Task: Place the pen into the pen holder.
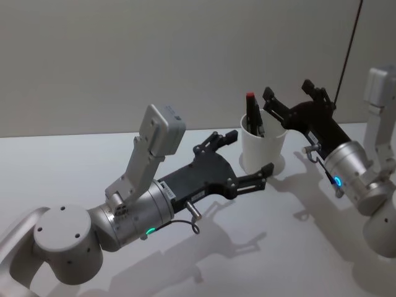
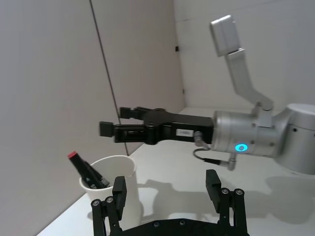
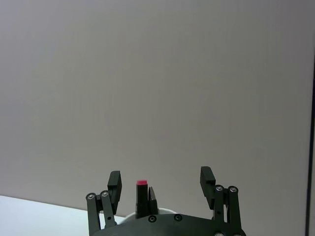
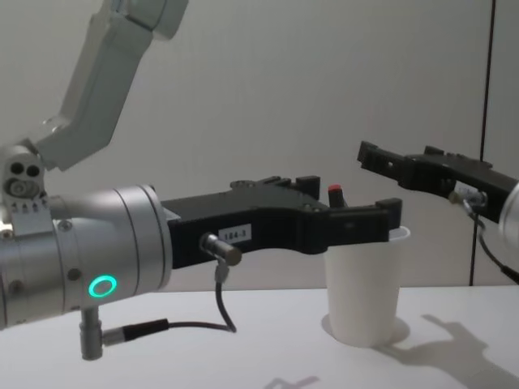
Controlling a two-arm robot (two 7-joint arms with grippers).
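Plain grey wall behind a white table (image 1: 93,161). Pen (image 1: 253,114) already standing red end up inside the pen holder (image 1: 260,151), seemingly resting against its rim. Left gripper (image 1: 238,158) spread wide beside the cup, holding nothing. Right gripper (image 1: 291,93) wide open above the rim, empty. Only withdrawal left, by the look of it.

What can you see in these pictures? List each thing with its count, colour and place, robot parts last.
Paper cup: one, white, upright on the table between the two claws.
Pen: one, black with a red tip, leaning inside the cup, tip above the rim.
Table: one, white, under everything.
Wall: one, pale grey, behind the table.
Left claw: one, black, open, beside the cup.
Right claw: one, black, open, above the cup's far right side.
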